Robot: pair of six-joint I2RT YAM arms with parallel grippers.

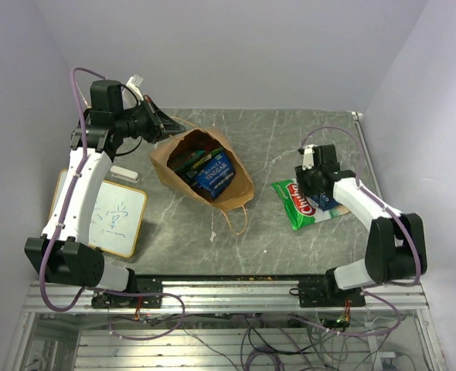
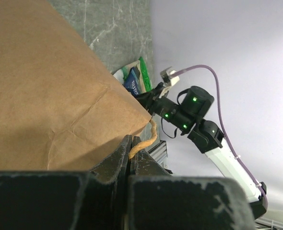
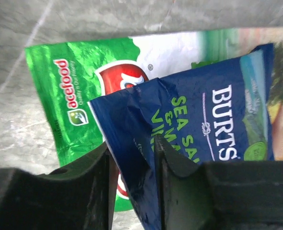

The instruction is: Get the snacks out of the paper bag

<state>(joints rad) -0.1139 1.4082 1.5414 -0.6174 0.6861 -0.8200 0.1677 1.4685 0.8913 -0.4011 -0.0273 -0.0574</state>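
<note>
The brown paper bag [image 1: 236, 195] lies tilted on the table with its mouth held up, and blue snacks [image 1: 212, 174] show inside it. My left gripper [image 1: 164, 124] is shut on the bag's twisted string handle [image 2: 148, 139] at the far rim; in the left wrist view the left gripper [image 2: 130, 143] has its jaws pressed together beside the bag's wall [image 2: 45, 86]. On the right, a green-white packet [image 3: 69, 81] lies flat on the table [image 1: 294, 207]. A blue packet [image 3: 204, 110] rests on top of it. My right gripper [image 3: 132, 143] stands open, its jaws apart around that blue packet's crumpled corner.
A small whiteboard [image 1: 112, 216] with writing lies at the left by the left arm, a white eraser [image 1: 124, 173] beside it. The purple walls close in at the back and both sides. The metal rail [image 1: 228, 290] runs along the near edge.
</note>
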